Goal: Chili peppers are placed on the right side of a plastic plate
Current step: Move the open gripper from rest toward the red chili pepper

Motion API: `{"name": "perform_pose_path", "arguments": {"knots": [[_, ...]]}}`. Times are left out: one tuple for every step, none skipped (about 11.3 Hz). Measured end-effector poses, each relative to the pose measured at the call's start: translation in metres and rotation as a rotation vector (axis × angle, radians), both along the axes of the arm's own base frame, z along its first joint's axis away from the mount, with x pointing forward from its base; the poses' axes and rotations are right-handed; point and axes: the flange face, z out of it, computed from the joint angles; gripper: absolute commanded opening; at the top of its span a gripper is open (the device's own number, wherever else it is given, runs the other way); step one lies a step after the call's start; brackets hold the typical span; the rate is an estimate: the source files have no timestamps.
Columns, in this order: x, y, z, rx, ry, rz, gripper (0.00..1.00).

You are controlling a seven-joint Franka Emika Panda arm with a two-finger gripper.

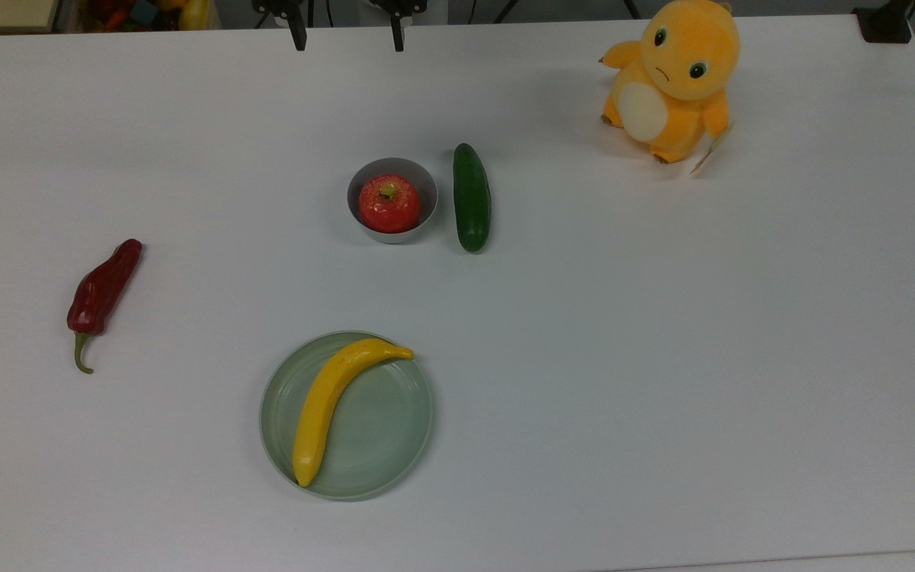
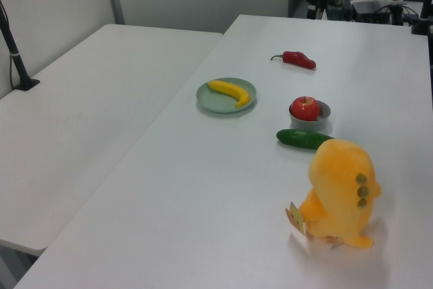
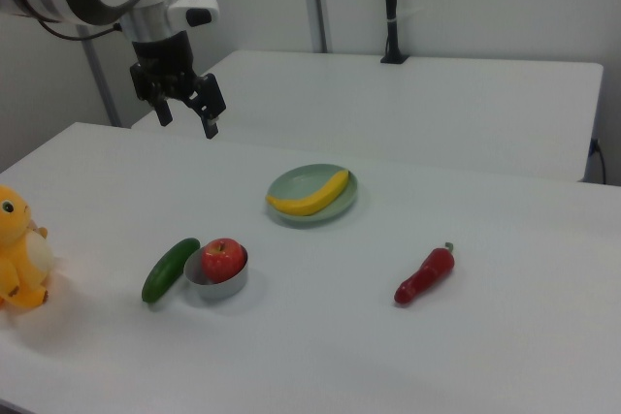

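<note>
We see the dark red, wrinkled chili pepper [image 1: 103,287] lying flat on the white table [image 1: 664,334], well apart from the round pale green plastic plate [image 1: 382,433]. In the top view it sits far to the top view's left of the plate, its body narrowing toward the upper end and its curved green stem hooking off the lower end. In the right view the same pepper [image 3: 424,276] lies to the right view's right of the plate [image 3: 335,203] and nearer the camera, stem pointing away. In the left view it [image 2: 298,59] rests beyond the plate [image 2: 216,101], stem toward the left view's left. Its skin looks glossy and creased, darker along the folds.

A yellow banana [image 1: 332,402] lies curved across the plate, its tip reaching over the rim. Above the plate in the top view we find a small grey bowl [image 1: 368,181] holding a red apple [image 1: 389,203], and a dark green cucumber [image 1: 472,198] just beside the bowl on the top view's right. An orange plush toy [image 1: 670,79] stands near the table's far corner.

In the right view the black two-finger gripper [image 3: 187,115] hangs above the table's far edge, well away from every object; its fingers [image 3: 208,104] are spread apart and hold nothing.
</note>
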Motion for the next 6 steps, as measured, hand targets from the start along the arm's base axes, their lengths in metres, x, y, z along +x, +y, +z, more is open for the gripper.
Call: {"name": "perform_pose_path", "arguments": {"knots": [[-0.0002, 0.0004, -0.0022, 0.000, 0.005, 0.001, 1.00], [-0.0004, 0.0005, -0.0031, 0.000, 0.007, 0.001, 1.00], [-0.0005, 0.0006, -0.0047, 0.000, 0.011, 0.001, 1.00], [-0.0006, 0.0008, -0.0055, 0.000, 0.012, 0.001, 1.00], [-0.0006, 0.0008, -0.0057, 0.000, 0.013, 0.001, 1.00], [-0.0006, 0.0008, -0.0058, 0.000, 0.013, 0.001, 1.00]]}}
